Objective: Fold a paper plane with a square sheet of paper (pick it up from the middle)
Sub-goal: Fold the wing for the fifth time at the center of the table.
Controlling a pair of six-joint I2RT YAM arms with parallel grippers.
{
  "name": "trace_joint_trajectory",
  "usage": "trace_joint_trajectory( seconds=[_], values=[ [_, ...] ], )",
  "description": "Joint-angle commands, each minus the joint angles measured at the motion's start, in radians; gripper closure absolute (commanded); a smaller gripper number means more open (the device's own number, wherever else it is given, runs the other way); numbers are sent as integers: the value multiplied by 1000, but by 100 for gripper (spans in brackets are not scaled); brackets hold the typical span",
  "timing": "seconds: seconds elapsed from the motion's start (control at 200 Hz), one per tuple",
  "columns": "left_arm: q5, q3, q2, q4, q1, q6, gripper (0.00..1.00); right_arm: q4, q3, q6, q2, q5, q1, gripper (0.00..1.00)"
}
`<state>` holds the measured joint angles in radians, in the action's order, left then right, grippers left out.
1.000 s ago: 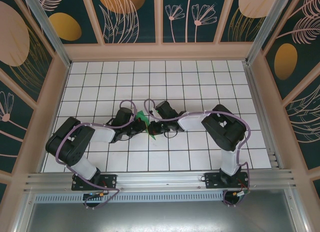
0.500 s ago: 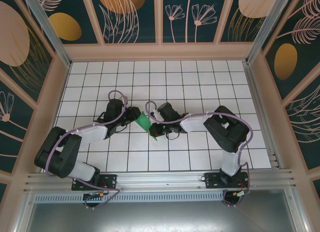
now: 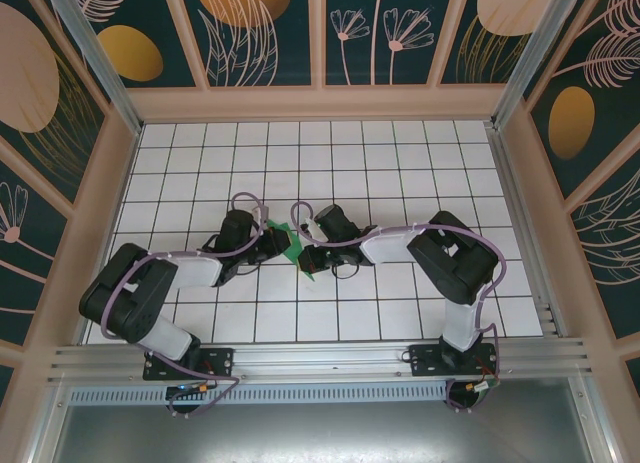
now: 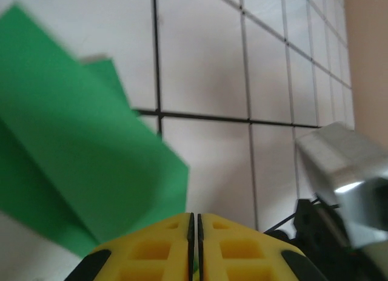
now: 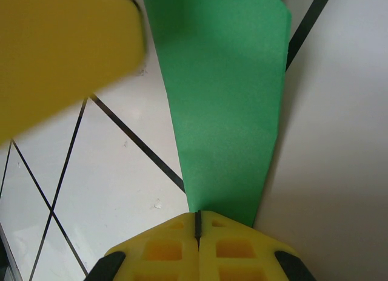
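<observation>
The folded green paper (image 3: 291,246) lies on the white grid table between my two grippers, as a creased shape with a narrow tail toward the front. In the right wrist view the paper (image 5: 227,111) tapers down to my right gripper (image 5: 197,215), which is shut with its tips resting over the narrow end. My left gripper (image 4: 194,217) is shut too, and the paper (image 4: 79,153) spreads to its left and slips under its left finger. In the top view the left gripper (image 3: 279,241) sits at the paper's left edge and the right gripper (image 3: 305,255) at its front right.
Both arms reach in low over the middle tiles, and their wrists nearly meet. The right arm's grey wrist body (image 4: 345,169) shows close by in the left wrist view. A blurred yellow finger of the left gripper (image 5: 60,50) crosses the right wrist view. Wooden walls (image 3: 320,103) ring the table.
The left arm swung out toward the back left half a second ago and has now come back to the paper's left edge. The right arm has hardly moved.
</observation>
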<state>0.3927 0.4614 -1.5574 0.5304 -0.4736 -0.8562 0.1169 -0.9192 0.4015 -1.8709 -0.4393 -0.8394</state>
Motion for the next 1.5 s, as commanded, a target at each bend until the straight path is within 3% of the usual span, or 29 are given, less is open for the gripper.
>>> trace_joint_trajectory(
  seconds=[0.0, 0.485, 0.871, 1.496],
  values=[
    [34, -6, -43, 63, -2, 15, 86, -144, 27, -4, -54, 21, -2, 100],
    [46, 25, -112, 182, -14, -65, 86, -168, 18, 1, -92, 25, -4, 100],
    [-112, 49, -141, 34, -19, -121, 87, -184, 19, 2, -97, 40, -4, 100],
    [-223, 59, -151, -74, -1, -110, 87, -227, 44, -13, -115, 81, -4, 100]
  ],
)
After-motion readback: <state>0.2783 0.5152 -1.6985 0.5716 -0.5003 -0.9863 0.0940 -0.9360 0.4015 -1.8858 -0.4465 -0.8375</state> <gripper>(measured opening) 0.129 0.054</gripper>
